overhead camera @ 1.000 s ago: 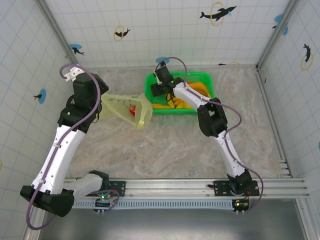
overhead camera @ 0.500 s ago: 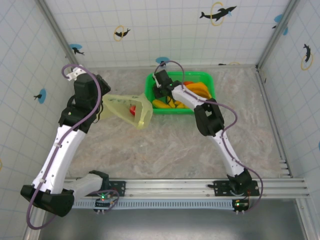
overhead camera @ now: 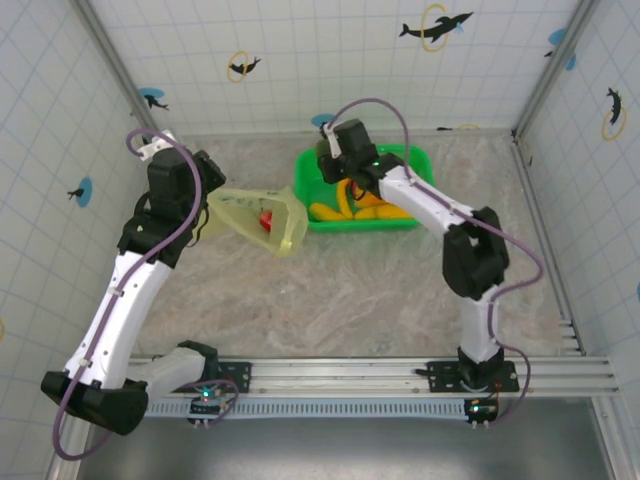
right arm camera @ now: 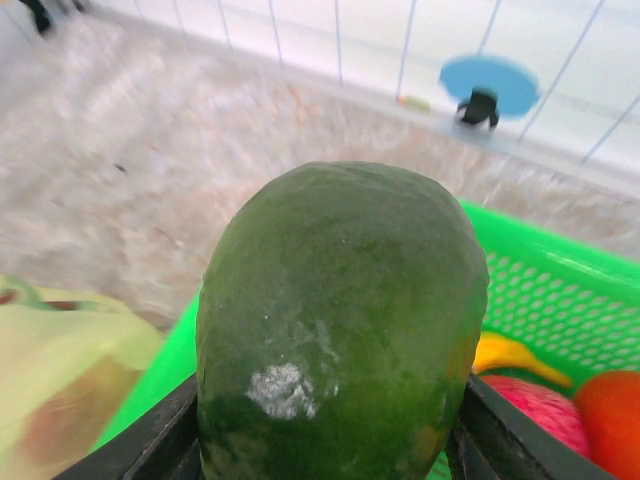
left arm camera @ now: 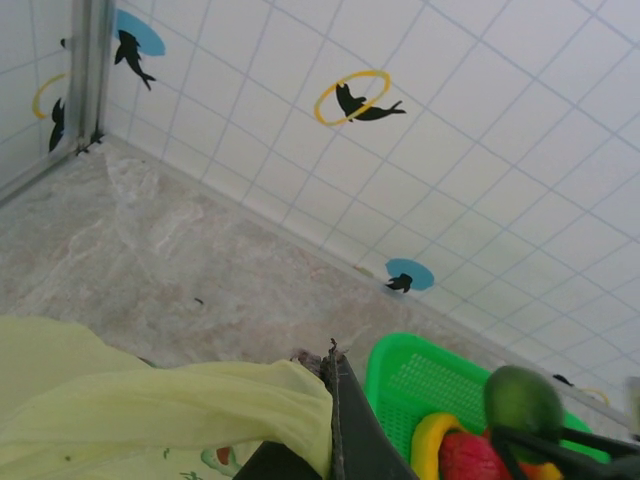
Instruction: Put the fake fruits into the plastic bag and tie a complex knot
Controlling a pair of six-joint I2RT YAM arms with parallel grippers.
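Dark green, one fake fruit point(right arm camera: 340, 300) is pinched by the right gripper point(right arm camera: 325, 440) over the green basket point(right arm camera: 560, 290). The plastic bag point(left arm camera: 150, 410) is gripped at its edge by the closed left gripper point(left arm camera: 338, 430).

Lay open across the table's point(overhead camera: 340, 300) near middle and along its right edge. Was blocked mid far edge by basket point(overhead camera: 362, 222), with bag point(overhead camera: 285, 228) just left of it. Was crowded over the basket's left end by right gripper point(right arm camera: 325, 440) clamping a fruit point(right arm camera: 340, 300).
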